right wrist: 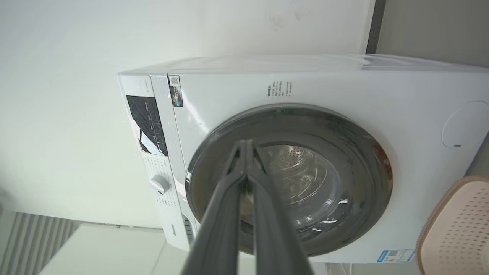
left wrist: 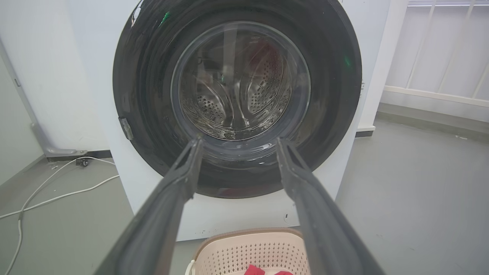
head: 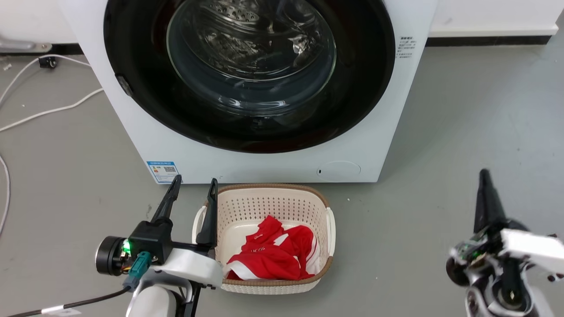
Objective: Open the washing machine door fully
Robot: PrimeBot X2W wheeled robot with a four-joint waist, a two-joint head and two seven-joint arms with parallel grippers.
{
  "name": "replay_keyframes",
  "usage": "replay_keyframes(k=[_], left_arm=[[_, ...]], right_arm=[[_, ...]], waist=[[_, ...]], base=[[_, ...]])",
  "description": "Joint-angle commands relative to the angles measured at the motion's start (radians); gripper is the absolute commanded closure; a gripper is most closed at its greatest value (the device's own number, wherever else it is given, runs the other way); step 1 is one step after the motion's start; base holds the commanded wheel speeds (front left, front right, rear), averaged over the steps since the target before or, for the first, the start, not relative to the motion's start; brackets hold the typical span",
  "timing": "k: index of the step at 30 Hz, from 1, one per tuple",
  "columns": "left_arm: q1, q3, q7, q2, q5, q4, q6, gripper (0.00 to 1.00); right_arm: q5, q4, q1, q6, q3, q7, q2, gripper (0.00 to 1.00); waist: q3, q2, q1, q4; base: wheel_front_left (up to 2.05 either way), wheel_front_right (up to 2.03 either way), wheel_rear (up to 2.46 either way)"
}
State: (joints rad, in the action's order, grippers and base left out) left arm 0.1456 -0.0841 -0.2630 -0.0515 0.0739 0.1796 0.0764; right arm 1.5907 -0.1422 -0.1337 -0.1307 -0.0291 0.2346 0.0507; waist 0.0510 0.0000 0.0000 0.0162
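Though its glass bowl lets the steel drum show through, the door (head: 365, 79) (left wrist: 145, 95) (right wrist: 366, 183) lies closed, flush in the front of the machine (head: 264, 165) (left wrist: 229, 217) (right wrist: 344, 88). A small grey tab (head: 124, 85) (left wrist: 126, 128) sits on the door's left rim. Below the door, low on the white front, are a blue sticker (head: 163, 171) at the left and a round cap (head: 338, 171) (right wrist: 464, 124) at the right. In the right wrist view the dark panel (right wrist: 149, 122) and a white knob (right wrist: 158, 184) show along the machine's top end.

Just before the machine a cream basket (head: 264, 207) (left wrist: 248, 248) (right wrist: 458, 229) stands on the grey floor (head: 462, 132), with a red and white garment (head: 273, 255) (left wrist: 263, 270) in it.

The left gripper (head: 195, 180) (left wrist: 240, 141) hangs over the basket's left edge, its fingers spread wide and pointing at the machine, holding nothing and apart from the door. The right gripper (head: 484, 176) (right wrist: 244, 143) is off to the right of the basket, well apart from the machine; its fingers are pressed together at the tips with nothing between them.

White cables (head: 44, 110) trail over the floor to the machine's left.
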Motion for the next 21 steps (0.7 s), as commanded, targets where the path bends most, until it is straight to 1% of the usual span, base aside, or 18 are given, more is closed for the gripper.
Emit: replay_keyframes(k=[1, 3, 6, 8, 9, 12, 21], left_arm=[[0.017, 0.003, -0.003, 0.001, 0.001, -0.007, -0.001, 0.00], [0.028, 0.004, -0.003, 0.001, 0.000, -0.014, -0.003, 0.00], [0.045, -0.001, -0.002, 0.001, 0.006, -0.029, -0.006, 0.00], [0.058, -0.006, -0.002, 0.001, 0.009, -0.042, -0.007, 0.00], [0.058, -0.006, -0.002, 0.001, 0.009, -0.042, -0.007, 0.00], [0.080, -0.014, -0.002, 0.001, 0.015, -0.061, -0.007, 0.00], [0.137, -0.042, -0.002, 0.001, 0.032, -0.106, -0.003, 0.00]], right_arm=[[0.095, -0.020, -0.049, 0.000, 0.030, -0.022, -0.001, 1.00], [0.170, -0.047, -0.093, 0.000, 0.060, -0.046, 0.005, 1.00], [0.251, -0.107, -0.176, 0.000, 0.095, -0.085, 0.043, 1.00], [0.285, -0.148, -0.231, 0.000, 0.107, -0.102, 0.069, 1.00], [0.285, -0.148, -0.231, 0.000, 0.107, -0.102, 0.069, 1.00], [0.308, -0.207, -0.318, 0.000, 0.112, -0.122, 0.119, 1.00], [0.302, -0.381, -0.582, 0.000, 0.035, -0.211, 0.284, 1.00]], waist=[[0.021, 0.0000, 0.0000, -0.003], [0.039, 0.0000, 0.0000, -0.003], [0.073, 0.0000, 0.0000, -0.001], [0.099, 0.0000, 0.0000, 0.004], [0.099, 0.0000, 0.0000, 0.004], [0.138, 0.0000, 0.0000, 0.012], [0.229, 0.0000, 0.0000, 0.056]], base=[[0.00, 0.00, 0.00], [0.00, 0.00, 0.00], [0.00, 0.00, 0.00], [0.00, 0.00, 0.00], [0.00, 0.00, 0.00], [0.00, 0.00, 0.00], [0.00, 0.00, 0.00]])
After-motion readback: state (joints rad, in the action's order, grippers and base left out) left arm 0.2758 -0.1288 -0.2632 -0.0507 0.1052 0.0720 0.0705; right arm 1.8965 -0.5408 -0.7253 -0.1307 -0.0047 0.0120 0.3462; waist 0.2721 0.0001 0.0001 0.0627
